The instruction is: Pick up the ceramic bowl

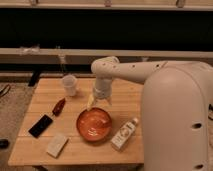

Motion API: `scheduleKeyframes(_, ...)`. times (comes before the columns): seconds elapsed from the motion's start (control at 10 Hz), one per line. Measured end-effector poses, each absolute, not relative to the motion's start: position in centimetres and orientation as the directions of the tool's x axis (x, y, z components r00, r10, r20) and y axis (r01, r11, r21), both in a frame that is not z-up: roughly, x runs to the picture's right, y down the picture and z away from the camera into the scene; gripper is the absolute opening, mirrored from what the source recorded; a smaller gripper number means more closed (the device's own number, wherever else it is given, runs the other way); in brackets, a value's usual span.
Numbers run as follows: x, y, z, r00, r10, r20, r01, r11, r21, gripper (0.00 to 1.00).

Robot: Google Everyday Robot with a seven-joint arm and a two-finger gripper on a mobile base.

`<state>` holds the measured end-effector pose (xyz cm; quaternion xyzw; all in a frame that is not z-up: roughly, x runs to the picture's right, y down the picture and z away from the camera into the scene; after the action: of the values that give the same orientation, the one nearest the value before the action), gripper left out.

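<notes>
Closest to us, the robot's big white body (175, 125) fills the right side. At the near left corner of the wooden table (85, 152) lies a pale block (57, 145), and a black phone (41, 125) sits just beyond it, towards the left edge. The orange-red ceramic bowl (94, 125) is near the middle of the table, upright, with a white bottle (124, 134) lying just beside it on the right.

Now the arm (130, 72): it comes off the body at shoulder height, runs left over the table, bends at a rounded joint and drops straight down. The gripper (98, 103) points downward at the bowl's far rim, just above it. The jaws are spread, but I cannot tell if they touch the rim.

Further back on the left are a small red object (59, 106) and a translucent cup (70, 85), with a pale ledge (50, 51) against a dark wall behind.
</notes>
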<state>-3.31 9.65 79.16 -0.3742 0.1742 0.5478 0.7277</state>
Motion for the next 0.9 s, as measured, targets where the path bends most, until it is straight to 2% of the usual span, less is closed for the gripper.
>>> scheduleKeyframes(0.7,-3.3,9.6,79.2,0.341,0.668,-0.662,-0.927,0.123,-0.353,0.78)
scheduleKeyframes(0.9,-2.7,9.3,80.2,0.351,0.684,-0.639,-0.926,0.151,-0.346,0.78)
